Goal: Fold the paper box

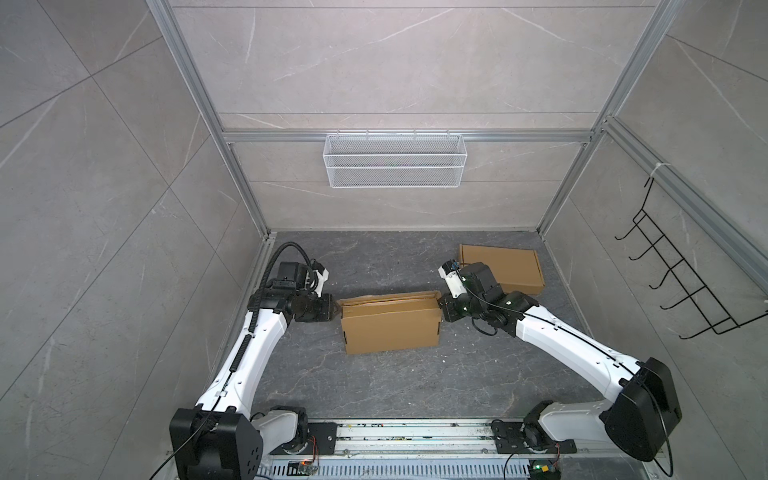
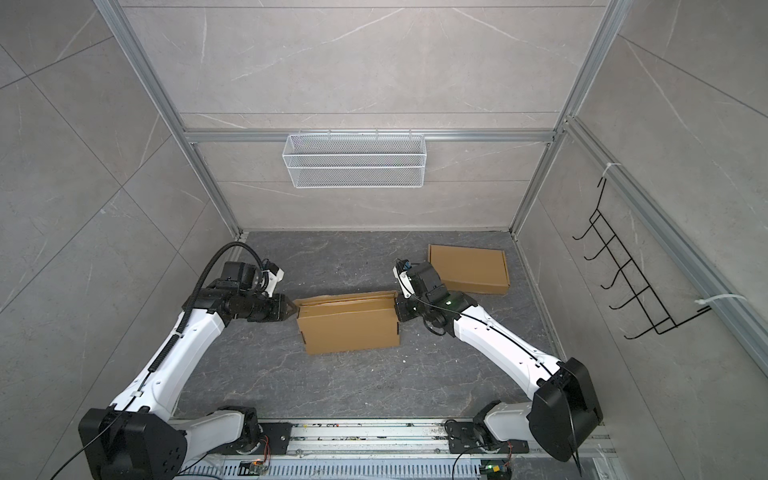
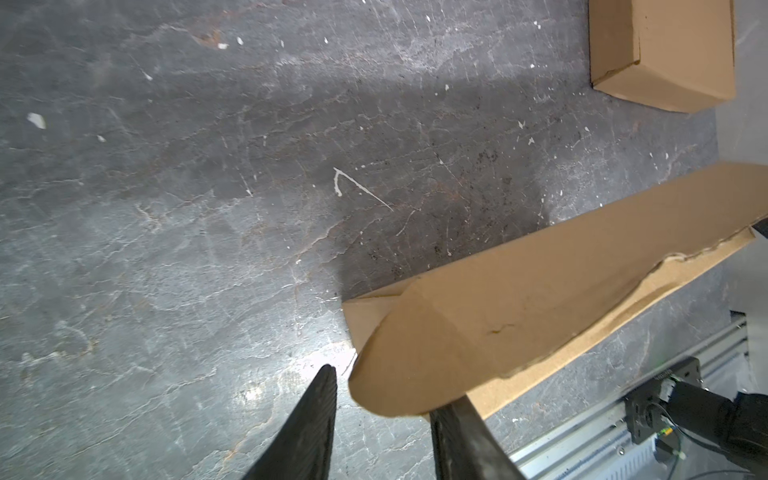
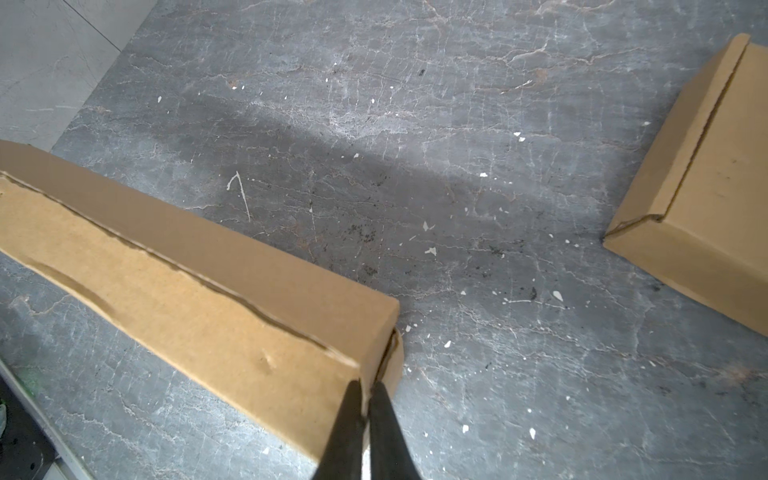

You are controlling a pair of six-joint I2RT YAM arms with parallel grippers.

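The brown paper box (image 1: 390, 328) (image 2: 349, 328) lies mid-floor, lid down with a ragged seam along its back edge. My left gripper (image 1: 337, 309) (image 2: 294, 309) is at its left end. In the left wrist view it (image 3: 386, 388) is open, and a rounded side flap (image 3: 415, 365) of the box (image 3: 540, 291) reaches into the gap and overlaps one fingertip. My right gripper (image 1: 441, 309) (image 2: 397, 309) is at the right end. In the right wrist view it (image 4: 366, 388) is shut on the thin end wall at the corner of the box (image 4: 187, 282).
A second, closed cardboard box (image 1: 503, 266) (image 2: 469, 268) (image 3: 665, 50) (image 4: 706, 187) lies at the back right, just behind the right wrist. A white wire basket (image 1: 395, 160) hangs on the back wall and a black hook rack (image 1: 685, 270) on the right wall. The arms' rail (image 1: 415, 436) runs along the front.
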